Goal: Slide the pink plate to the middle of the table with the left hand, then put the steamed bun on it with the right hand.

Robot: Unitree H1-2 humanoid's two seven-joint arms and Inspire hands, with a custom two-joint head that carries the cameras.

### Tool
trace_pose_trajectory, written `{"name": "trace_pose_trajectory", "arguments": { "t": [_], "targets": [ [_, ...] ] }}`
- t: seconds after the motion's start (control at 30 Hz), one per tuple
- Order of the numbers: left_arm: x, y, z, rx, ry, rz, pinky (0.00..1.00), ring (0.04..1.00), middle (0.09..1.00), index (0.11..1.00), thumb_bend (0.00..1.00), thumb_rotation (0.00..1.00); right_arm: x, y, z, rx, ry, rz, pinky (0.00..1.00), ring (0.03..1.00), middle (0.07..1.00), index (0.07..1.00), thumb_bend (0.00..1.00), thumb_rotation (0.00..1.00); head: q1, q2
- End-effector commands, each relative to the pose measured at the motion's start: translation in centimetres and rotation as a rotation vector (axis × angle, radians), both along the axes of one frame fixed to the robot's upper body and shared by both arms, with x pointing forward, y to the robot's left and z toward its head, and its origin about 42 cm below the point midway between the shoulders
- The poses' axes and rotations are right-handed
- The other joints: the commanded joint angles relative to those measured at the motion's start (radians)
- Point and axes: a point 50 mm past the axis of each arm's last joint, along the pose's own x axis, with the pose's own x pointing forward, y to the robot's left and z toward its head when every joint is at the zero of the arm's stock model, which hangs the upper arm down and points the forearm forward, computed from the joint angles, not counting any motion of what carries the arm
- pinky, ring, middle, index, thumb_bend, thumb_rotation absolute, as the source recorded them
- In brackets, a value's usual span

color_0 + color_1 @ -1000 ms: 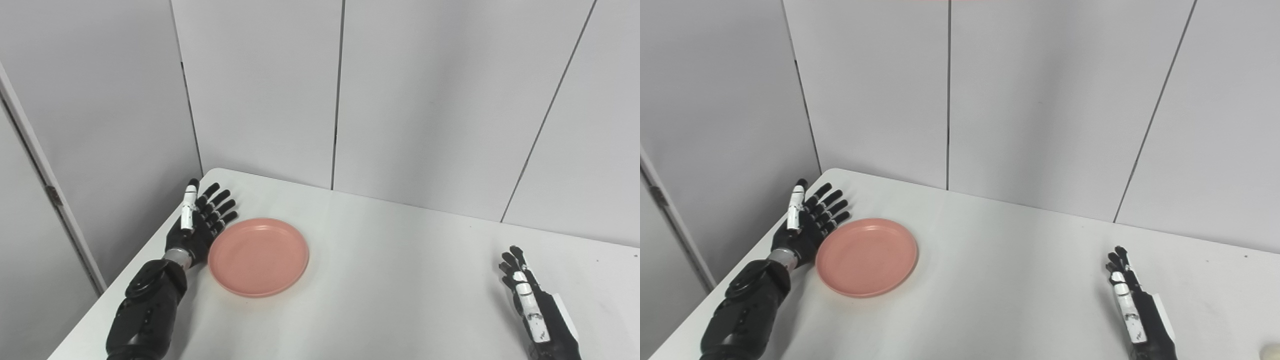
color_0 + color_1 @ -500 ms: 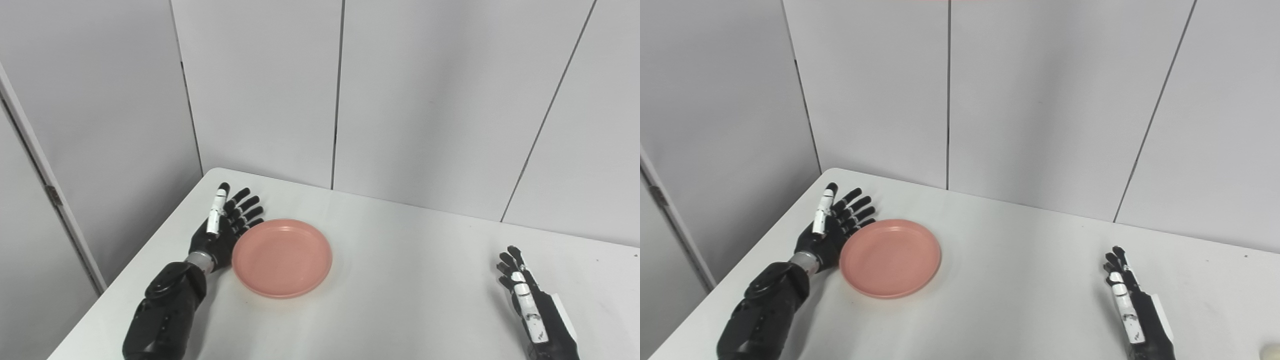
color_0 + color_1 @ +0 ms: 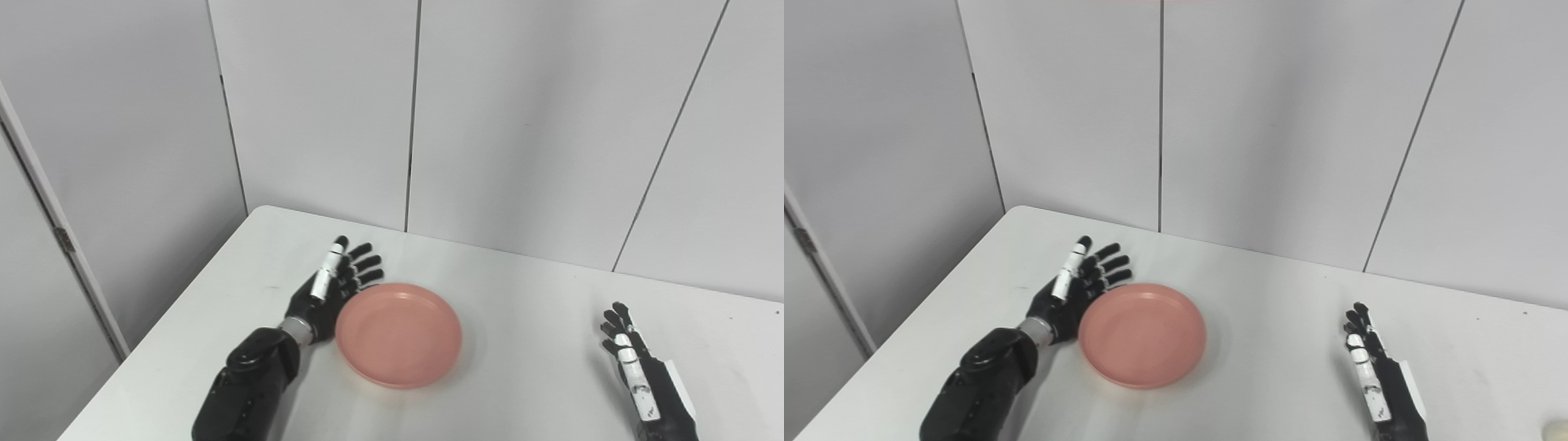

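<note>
The pink plate point(image 3: 398, 334) lies on the white worktop point(image 3: 520, 380), its left rim against the left hand point(image 3: 327, 294), whose fingers are spread and hold nothing. The right hand point(image 3: 1372, 373) rests well apart with straight fingers, empty. Only the right eye view shows the steamed bun point(image 3: 1556, 430), at the bottom right corner.

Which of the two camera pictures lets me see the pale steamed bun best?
The right eye view: only there a sliver of the pale steamed bun shows, cut off at the bottom right corner of the white table. The left eye view shows none of it.
</note>
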Motion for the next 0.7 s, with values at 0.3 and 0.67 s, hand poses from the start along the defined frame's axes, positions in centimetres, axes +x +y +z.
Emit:
{"name": "trace_pose_trajectory", "arguments": {
  "t": [0.3,0.67],
  "targets": [
    [-1.8,-4.2,-1.4,-0.039,0.071,-0.145,0.96,0.931,0.936,0.933,0.53,1.0,-0.7,1.9,0.3,-0.001,0.019,-0.03,0.93,0.934,0.946,0.965,0.22,1.0,-0.136,-0.004],
    [-2.8,-7.3,-2.6,-0.089,0.09,-0.228,0.93,0.93,0.94,0.942,0.54,1.0,-0.7,3.2,0.1,-0.034,0.031,-0.027,0.91,0.928,0.947,0.971,0.25,1.0,-0.25,0.019]
  ]
}}
